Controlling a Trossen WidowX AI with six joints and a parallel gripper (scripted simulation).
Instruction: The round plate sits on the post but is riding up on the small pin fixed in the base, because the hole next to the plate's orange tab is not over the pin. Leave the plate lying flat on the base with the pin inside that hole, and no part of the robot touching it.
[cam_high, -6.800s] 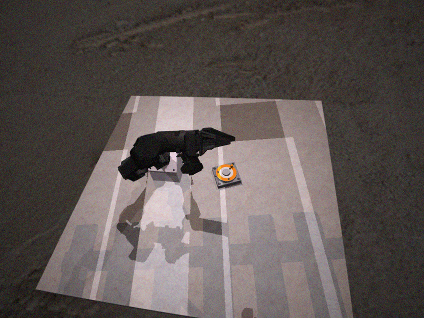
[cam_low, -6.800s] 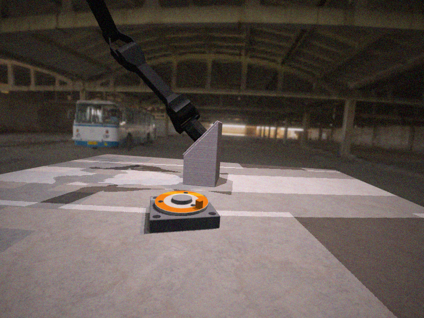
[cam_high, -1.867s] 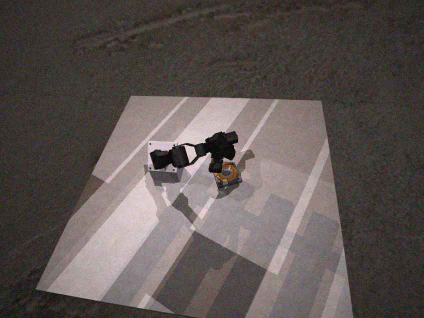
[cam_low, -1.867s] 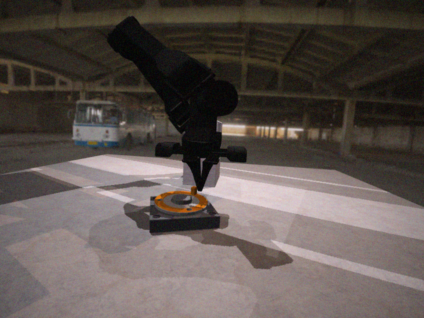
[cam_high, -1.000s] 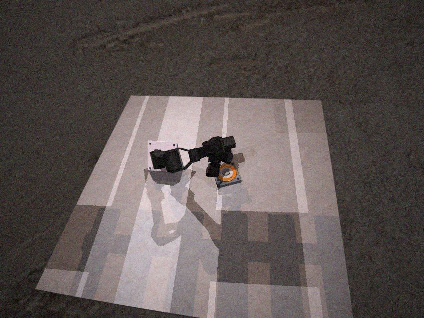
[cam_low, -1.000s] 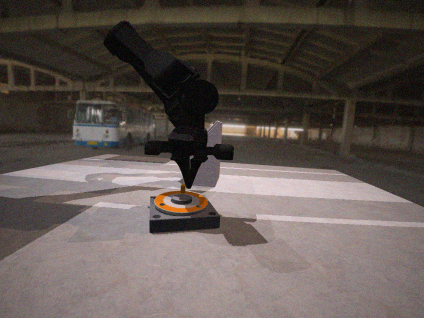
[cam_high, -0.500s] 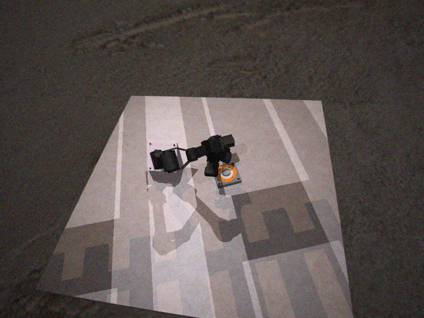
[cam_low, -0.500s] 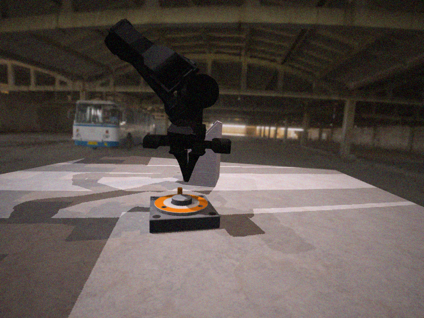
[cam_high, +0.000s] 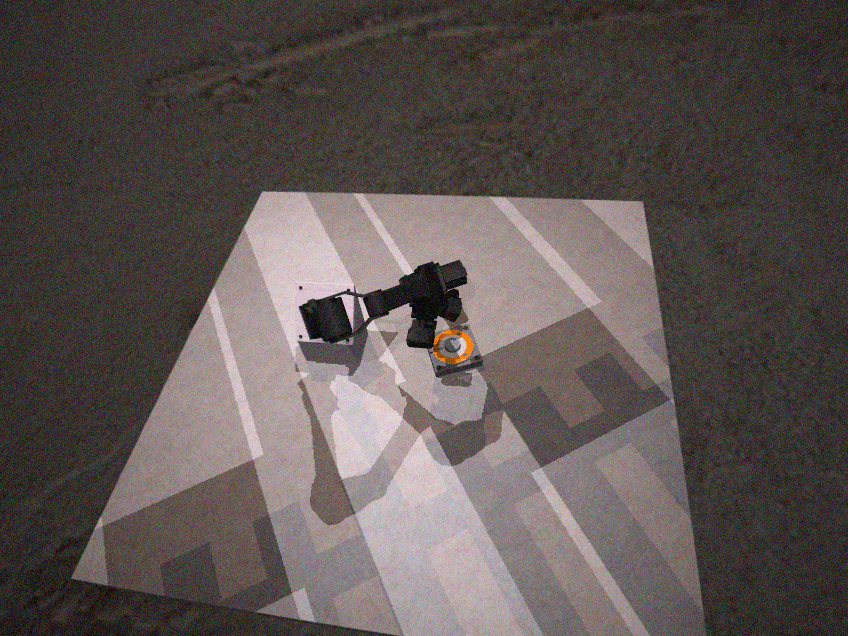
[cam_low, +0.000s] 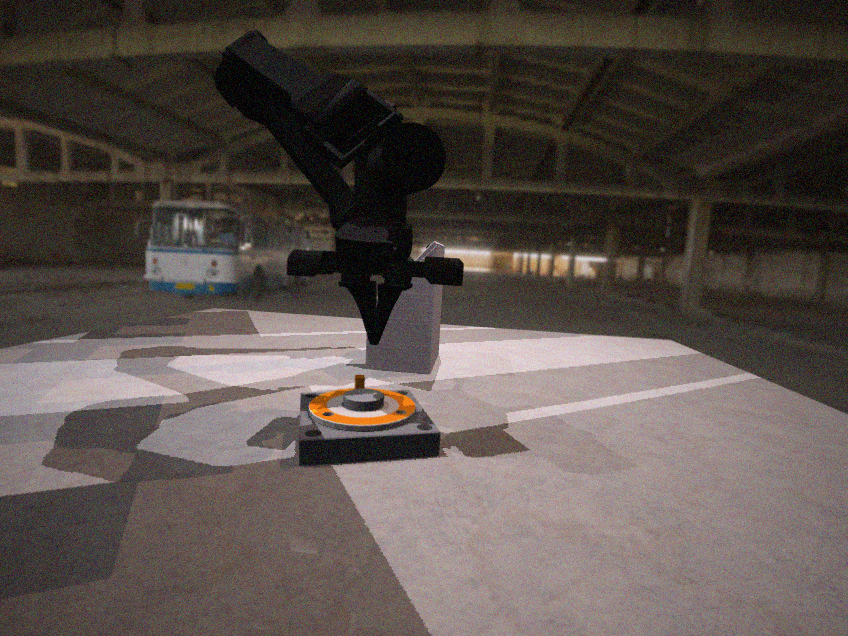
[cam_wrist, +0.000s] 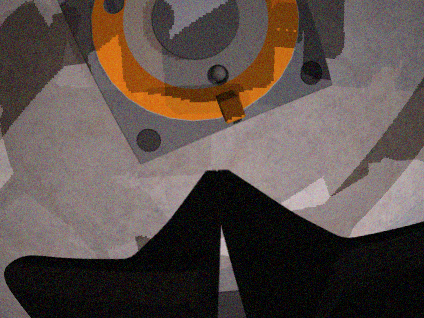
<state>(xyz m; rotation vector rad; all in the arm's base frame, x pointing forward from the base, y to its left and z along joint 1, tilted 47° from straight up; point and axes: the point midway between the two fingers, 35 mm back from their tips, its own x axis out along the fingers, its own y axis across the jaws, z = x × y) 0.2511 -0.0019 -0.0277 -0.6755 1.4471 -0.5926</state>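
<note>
The round plate (cam_high: 469, 347) (cam_low: 363, 418) (cam_wrist: 195, 107) sits around the post (cam_low: 363, 399) (cam_wrist: 200, 45) on the dark square base (cam_high: 458, 370) (cam_low: 369, 449) (cam_wrist: 131, 120). It looks nearly level; I cannot tell whether it lies fully flat. Its orange tab (cam_low: 359, 382) (cam_wrist: 230, 106) stands up on the arm's side. The hole (cam_wrist: 218, 74) beside the tab shows a rounded grey shape inside, which looks like the pin. My gripper (cam_low: 374, 340) (cam_wrist: 216, 181) is shut and empty. Its fingertips hang above and behind the tab, apart from the plate. The top view hides them.
A pale block (cam_low: 417, 335) stands behind the gripper in the exterior view, under the arm's mount. Dark round marks (cam_wrist: 148, 140) (cam_wrist: 311, 72) lie at the base's corners. Strong shadows and light patches cross the table (cam_high: 383, 438) and the plate.
</note>
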